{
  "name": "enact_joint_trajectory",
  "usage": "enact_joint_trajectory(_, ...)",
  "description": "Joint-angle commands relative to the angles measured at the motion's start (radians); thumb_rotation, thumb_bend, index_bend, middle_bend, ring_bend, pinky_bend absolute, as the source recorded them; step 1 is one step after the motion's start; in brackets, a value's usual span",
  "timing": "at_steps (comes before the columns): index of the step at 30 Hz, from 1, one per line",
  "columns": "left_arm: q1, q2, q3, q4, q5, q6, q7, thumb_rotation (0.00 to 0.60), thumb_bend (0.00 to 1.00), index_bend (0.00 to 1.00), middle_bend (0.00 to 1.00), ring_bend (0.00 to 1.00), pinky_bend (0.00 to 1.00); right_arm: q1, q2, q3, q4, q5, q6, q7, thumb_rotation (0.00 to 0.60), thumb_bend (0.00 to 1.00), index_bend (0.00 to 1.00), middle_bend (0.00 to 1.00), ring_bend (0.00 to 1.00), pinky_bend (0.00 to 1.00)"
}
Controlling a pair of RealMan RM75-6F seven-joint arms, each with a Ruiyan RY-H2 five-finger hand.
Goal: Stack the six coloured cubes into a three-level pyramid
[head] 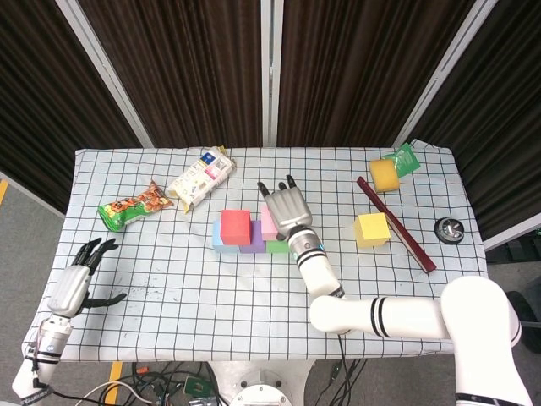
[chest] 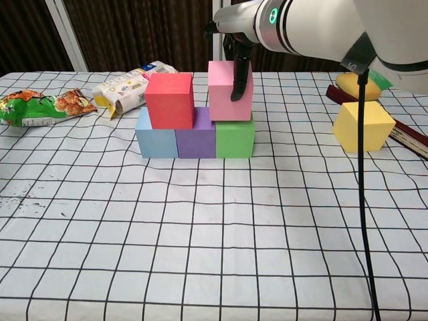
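- A bottom row of 3 cubes is laid side by side on the checked tablecloth [chest: 214,227]: blue cube [chest: 155,137], purple cube [chest: 195,139], green cube [chest: 235,138], all touching.
- The red cube [chest: 170,100] is set on top, sitting over the blue and purple ones.
- The pink cube [chest: 227,91] is seated on the second level, over the green cube and the purple one's right edge, just beside the red cube with a small gap left between them.
- The pink cube is gripped by the right hand [head: 287,208]; in the chest view a dark finger [chest: 239,80] is seen pressed down its front face, the rest of the hand being wrapped over the top.
- The yellow cube [chest: 363,126] is left on its own, well apart to the right, just beside a dark red bar [head: 396,223].
- The left hand [head: 78,280] is parked near the table's front left corner, nothing held, fingers spread apart.
- Clutter at the back: a green snack bag [head: 133,205], a white packet [head: 200,178], and a yellow sponge [head: 385,175] with green wrapping [head: 404,158] by it.
- A small round black thing [head: 449,229] is spotted at the right edge.
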Motion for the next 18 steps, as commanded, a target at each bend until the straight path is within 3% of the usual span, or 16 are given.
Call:
enact_joint_trajectory(1, 0.000, -0.001, 0.002, 0.002, 0.000, -0.002, 0.000, 0.600, 0.00, 0.07, 0.17, 0.00, 0.03, -0.012, 0.016, -0.009, -0.006, -0.011, -0.018, 0.016, 0.600, 0.00, 0.00, 0.60, 0.16, 0.00)
enact_joint_trajectory(18, -0.009, 0.004, 0.001, -0.023, 0.003, -0.011, 0.016, 0.600, 0.00, 0.07, 0.17, 0.00, 0.03, -0.030, 0.042, -0.031, -0.025, -0.031, -0.041, 0.076, 0.600, 0.00, 0.00, 0.56, 0.16, 0.00)
